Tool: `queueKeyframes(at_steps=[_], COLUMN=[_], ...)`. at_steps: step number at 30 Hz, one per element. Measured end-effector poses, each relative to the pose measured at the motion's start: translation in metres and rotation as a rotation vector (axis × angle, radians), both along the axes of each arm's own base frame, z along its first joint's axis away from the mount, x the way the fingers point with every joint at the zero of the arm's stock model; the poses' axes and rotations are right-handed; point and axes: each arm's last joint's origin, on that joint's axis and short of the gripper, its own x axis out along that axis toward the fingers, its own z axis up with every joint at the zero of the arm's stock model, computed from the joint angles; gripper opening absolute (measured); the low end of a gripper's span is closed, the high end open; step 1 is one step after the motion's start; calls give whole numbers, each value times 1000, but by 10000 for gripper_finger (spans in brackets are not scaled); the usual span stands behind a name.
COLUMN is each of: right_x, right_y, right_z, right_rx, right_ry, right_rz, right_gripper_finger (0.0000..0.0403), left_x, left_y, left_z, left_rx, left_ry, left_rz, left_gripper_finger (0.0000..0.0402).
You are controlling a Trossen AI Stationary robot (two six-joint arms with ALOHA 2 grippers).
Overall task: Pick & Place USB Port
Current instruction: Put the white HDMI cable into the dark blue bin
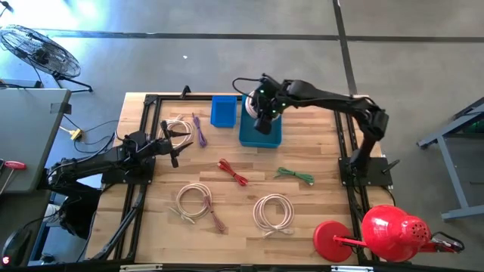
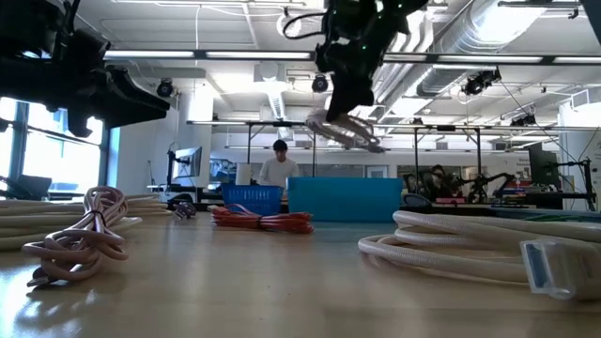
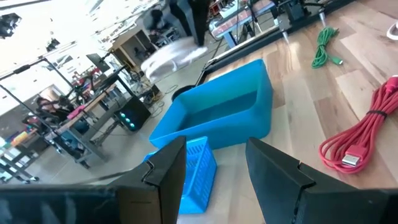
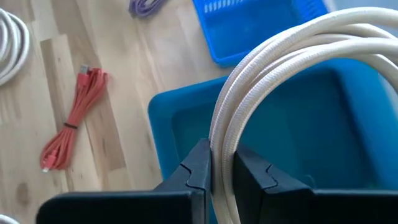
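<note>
My right gripper (image 4: 222,171) hangs over the solid blue bin (image 1: 261,132), shut on a coiled white braided cable (image 4: 280,56). In the low view the coil (image 2: 346,131) dangles clear above the bin (image 2: 343,199). A small latticed blue basket (image 1: 223,111) stands just left of the bin. My left gripper (image 1: 174,140) waits open near the table's left side, beside a pinkish-white coil (image 1: 178,127). In its wrist view it (image 3: 217,174) faces the bin (image 3: 217,118). My right gripper pinches the white coil's strands (image 4: 225,134), several side by side, between its two fingers. The fingers (image 4: 199,165) point down from above and lie across the strands. The coil is lifted clear and hangs in a loop below the fingers, over the bin's opening.
Lying flat on the wood are a purple cable (image 1: 200,130), a red cable (image 1: 233,172), a green cable (image 1: 295,175) and three pale coils (image 1: 193,202) (image 1: 274,211). A red lamp-like object (image 1: 386,230) sits at the near right corner. A person works in the room beyond.
</note>
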Motion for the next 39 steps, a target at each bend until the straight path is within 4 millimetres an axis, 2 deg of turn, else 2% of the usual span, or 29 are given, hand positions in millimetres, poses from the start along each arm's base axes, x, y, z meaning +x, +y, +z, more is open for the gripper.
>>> queueKeyframes(at_steps=[10,25,36,39], right_x=[8,1,-9,-9], right_y=[-3,2,-1,-2], right_z=[-35,-76,-96,-97], right_rx=[68,118,130,121], right_ry=[-13,-11,15,11], right_rz=[27,62,29,24], right_gripper_finger=[31,31,31,57], left_x=[0,0,0,0], left_y=[0,0,0,0], left_z=[0,0,0,0], left_rx=[-3,-3,-3,-3], left_ry=[-1,-1,-1,-1], left_rz=[-5,-5,-5,-5], left_gripper_finger=[163,163,163,163])
